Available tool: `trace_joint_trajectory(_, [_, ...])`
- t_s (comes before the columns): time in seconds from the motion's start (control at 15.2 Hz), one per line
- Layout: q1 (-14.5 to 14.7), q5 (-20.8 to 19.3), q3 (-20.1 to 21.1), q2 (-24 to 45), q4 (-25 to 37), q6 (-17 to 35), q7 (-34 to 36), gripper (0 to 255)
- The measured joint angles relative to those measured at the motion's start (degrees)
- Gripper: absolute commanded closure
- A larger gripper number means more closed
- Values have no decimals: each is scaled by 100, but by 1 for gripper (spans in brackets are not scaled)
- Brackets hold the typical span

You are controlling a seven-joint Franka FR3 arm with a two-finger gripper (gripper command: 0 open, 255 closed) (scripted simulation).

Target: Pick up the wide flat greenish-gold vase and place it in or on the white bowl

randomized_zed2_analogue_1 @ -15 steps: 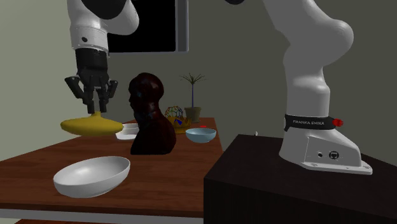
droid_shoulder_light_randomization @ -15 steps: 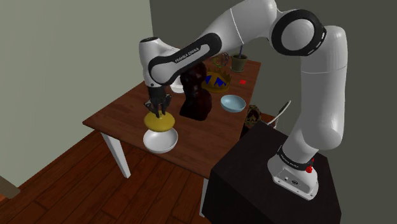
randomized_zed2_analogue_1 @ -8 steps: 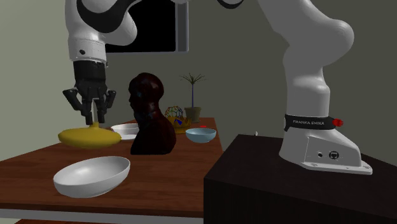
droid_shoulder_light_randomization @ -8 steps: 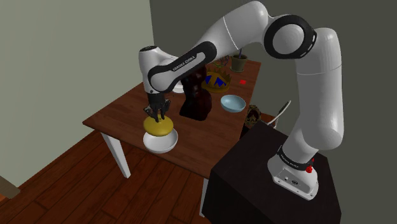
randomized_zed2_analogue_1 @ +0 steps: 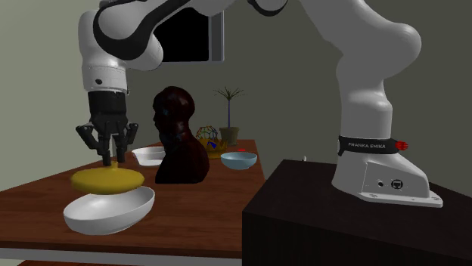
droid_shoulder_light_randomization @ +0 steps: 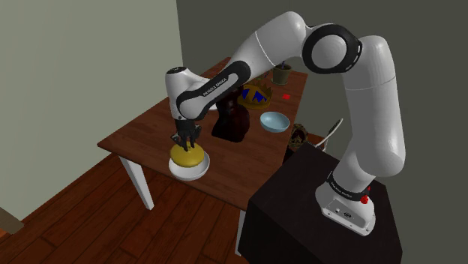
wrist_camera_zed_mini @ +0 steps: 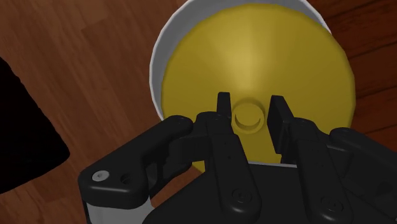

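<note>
On the brown table point(droid_shoulder_light_randomization: 142, 135), left of centre in the shoulder view, my gripper point(wrist_camera_zed_mini: 250, 100), clenched on the greenish-gold vase point(wrist_camera_zed_mini: 254, 57) neck, is still lowering it from mid-air towards the white bowl point(randomized_zed2_analogue_1: 106, 211), so more lowering should come before release.

Black end effector point(wrist_camera_zed_mini: 250, 108), its two fingers point(wrist_camera_zed_mini: 222, 107) clasping the small round neck of a wide flat golden-yellow vase point(wrist_camera_zed_mini: 254, 51), vase directly over a white bowl point(wrist_camera_zed_mini: 156, 63) whose rim curves round its edge, brown wooden counter point(wrist_camera_zed_mini: 83, 63) beneath, black shape point(wrist_camera_zed_mini: 19, 133) apart from the bowl
</note>
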Motion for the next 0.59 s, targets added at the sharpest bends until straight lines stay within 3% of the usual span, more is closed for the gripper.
trace_joint_trajectory(0.59, [40, -86, -65, 316, -39, 351, 36, 255])
